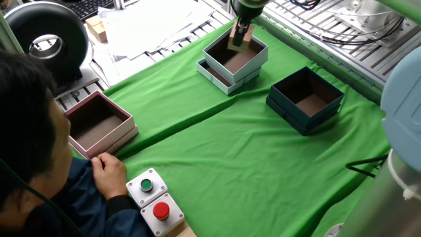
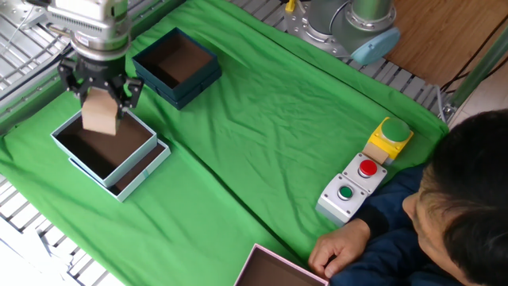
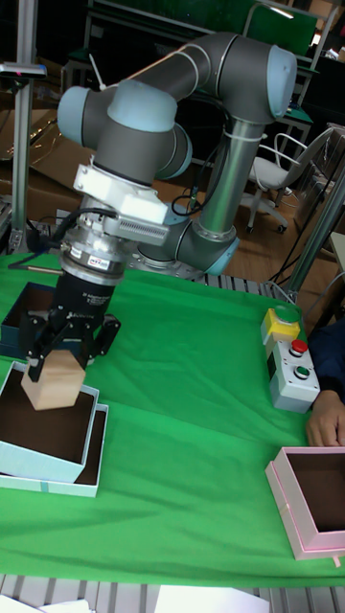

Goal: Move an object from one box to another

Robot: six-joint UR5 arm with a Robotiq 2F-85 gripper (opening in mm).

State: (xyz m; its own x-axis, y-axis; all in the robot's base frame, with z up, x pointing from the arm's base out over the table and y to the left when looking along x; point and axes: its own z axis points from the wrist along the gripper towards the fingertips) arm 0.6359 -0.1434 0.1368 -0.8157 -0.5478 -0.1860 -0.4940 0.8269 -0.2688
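Note:
My gripper (image 2: 100, 107) (image 3: 57, 372) (image 1: 239, 34) is shut on the light tan wooden cube (image 2: 101, 115) (image 3: 56, 385) (image 1: 238, 43). It holds the cube just above the open inside of the white box with pale blue trim (image 2: 73, 126) (image 3: 57, 462) (image 1: 258, 55). The dark teal box (image 2: 205, 67) (image 1: 304, 108) (image 3: 11, 326) stands beside it on the green cloth, its brown inside holding nothing.
A pink box (image 1: 122, 128) (image 3: 287, 510) sits near a seated person's hand (image 1: 108, 172). A button box with red and green buttons (image 2: 349, 187) (image 1: 154, 202) and a yellow unit (image 2: 389, 137) stand on the cloth. Papers (image 1: 148, 26) lie behind the white box.

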